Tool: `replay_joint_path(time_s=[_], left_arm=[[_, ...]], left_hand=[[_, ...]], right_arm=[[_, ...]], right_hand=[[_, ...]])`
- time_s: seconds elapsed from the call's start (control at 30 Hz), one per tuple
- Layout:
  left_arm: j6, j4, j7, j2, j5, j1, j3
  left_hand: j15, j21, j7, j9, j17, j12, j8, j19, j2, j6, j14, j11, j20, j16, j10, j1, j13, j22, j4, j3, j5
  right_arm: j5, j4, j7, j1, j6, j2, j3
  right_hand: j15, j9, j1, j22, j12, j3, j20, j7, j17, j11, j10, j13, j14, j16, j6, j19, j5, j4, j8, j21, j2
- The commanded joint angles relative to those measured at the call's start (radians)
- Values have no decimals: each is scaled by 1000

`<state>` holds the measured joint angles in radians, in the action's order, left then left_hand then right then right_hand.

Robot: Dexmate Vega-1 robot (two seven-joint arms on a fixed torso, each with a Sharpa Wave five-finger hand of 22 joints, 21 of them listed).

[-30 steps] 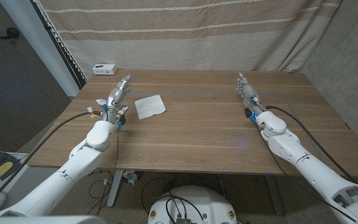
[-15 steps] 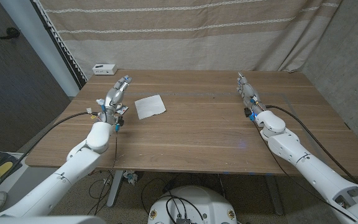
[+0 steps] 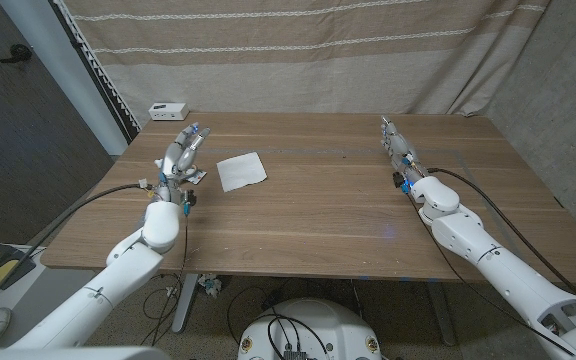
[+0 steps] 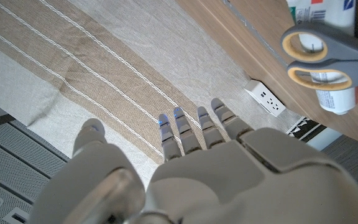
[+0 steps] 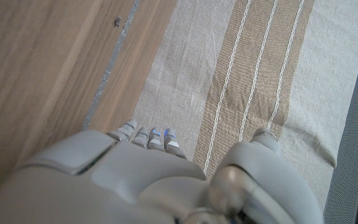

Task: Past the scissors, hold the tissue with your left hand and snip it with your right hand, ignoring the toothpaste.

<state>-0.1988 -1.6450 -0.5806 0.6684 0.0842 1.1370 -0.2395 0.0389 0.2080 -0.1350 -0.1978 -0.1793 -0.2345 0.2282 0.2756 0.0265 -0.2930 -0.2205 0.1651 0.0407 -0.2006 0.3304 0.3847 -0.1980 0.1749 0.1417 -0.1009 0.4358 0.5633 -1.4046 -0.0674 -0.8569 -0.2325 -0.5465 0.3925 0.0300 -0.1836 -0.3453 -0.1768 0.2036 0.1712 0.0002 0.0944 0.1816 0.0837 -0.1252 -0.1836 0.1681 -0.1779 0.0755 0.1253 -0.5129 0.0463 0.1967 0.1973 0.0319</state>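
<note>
A makeshift robot test room rather than a home or shop. A bare wooden desk (image 3: pixel 328 200) stands against a striped beige cloth backdrop (image 3: pixel 298 50) that is hung as a curtain. Cables (image 3: pixel 193 295) trail over the floor under the desk's near edge, and a white power strip (image 3: pixel 169 110) sits at its far left corner.

From the left wrist camera I get only the scissors' grey handle loops (image 4: pixel 319 59); the blades are cut off at the frame edge. The toothpaste (image 4: pixel 328 93) beneath them is half covered, its label unreadable. In the head view my left hand (image 3: pixel 181 155) partly hides both. The white box (image 3: pixel 168 110) is a power strip.
</note>
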Motion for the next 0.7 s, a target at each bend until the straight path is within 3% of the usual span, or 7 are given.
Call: replay_joint_path(time_s=[0.03,0.2,0.3,0.53,0.6,0.7], left_arm=[[44,-35,-102,-1,-88,48,27],[115,-69,-117,12,-121,63,32],[151,-90,-112,16,-114,71,41],[214,-118,-120,21,-116,86,54],[222,-130,-111,22,-102,94,59],[257,-149,-133,28,-134,102,54]], left_hand=[[174,10,2,-3,-1,-12,1,46,-3,-23,-40,7,148,-7,32,58,-3,-1,23,-18,-8],[157,4,16,-3,0,9,-10,56,15,-2,-24,0,134,7,-10,102,-4,-2,31,-26,-14],[134,11,23,-5,-2,23,-19,89,27,20,-16,-12,105,11,-44,122,-5,0,28,-27,-21],[114,4,35,-6,-6,27,-25,83,39,40,-8,-26,93,12,-60,119,-6,3,17,-21,-30],[115,2,60,-7,-8,24,-43,84,45,98,-12,-23,92,8,-57,111,-7,5,8,-14,-39],[115,-2,77,-7,-8,25,-43,77,44,111,-11,-22,88,8,-61,114,-8,5,6,-15,-43]], right_arm=[[-31,-11,-21,8,14,-9,8],[-31,-7,-22,10,13,-7,7],[-27,-8,-30,9,16,-3,4],[-29,-6,-35,9,13,-1,2],[-29,-2,-40,7,3,4,0],[-32,-2,-42,5,-2,5,0]], right_hand=[[-11,-4,-11,-3,7,3,0,-3,-1,-6,3,-5,38,-6,2,5,-9,3,-3,-2,4],[-10,-4,-12,-3,7,4,0,-1,-1,-4,4,-5,38,-7,2,5,-10,3,-2,-2,4],[-9,-4,-12,-3,8,5,0,0,-1,-3,4,-5,38,-6,2,6,-10,3,-2,-3,4],[-7,-4,-13,-3,8,6,1,4,-1,0,6,-5,37,-7,3,7,-11,4,-2,-3,5],[-6,-4,-13,-3,8,6,1,5,-1,0,6,-4,36,-7,3,7,-11,4,-2,-3,5],[-10,-4,-14,-3,10,7,1,4,-1,-2,11,-4,30,-9,-1,4,-12,4,0,-1,5]])
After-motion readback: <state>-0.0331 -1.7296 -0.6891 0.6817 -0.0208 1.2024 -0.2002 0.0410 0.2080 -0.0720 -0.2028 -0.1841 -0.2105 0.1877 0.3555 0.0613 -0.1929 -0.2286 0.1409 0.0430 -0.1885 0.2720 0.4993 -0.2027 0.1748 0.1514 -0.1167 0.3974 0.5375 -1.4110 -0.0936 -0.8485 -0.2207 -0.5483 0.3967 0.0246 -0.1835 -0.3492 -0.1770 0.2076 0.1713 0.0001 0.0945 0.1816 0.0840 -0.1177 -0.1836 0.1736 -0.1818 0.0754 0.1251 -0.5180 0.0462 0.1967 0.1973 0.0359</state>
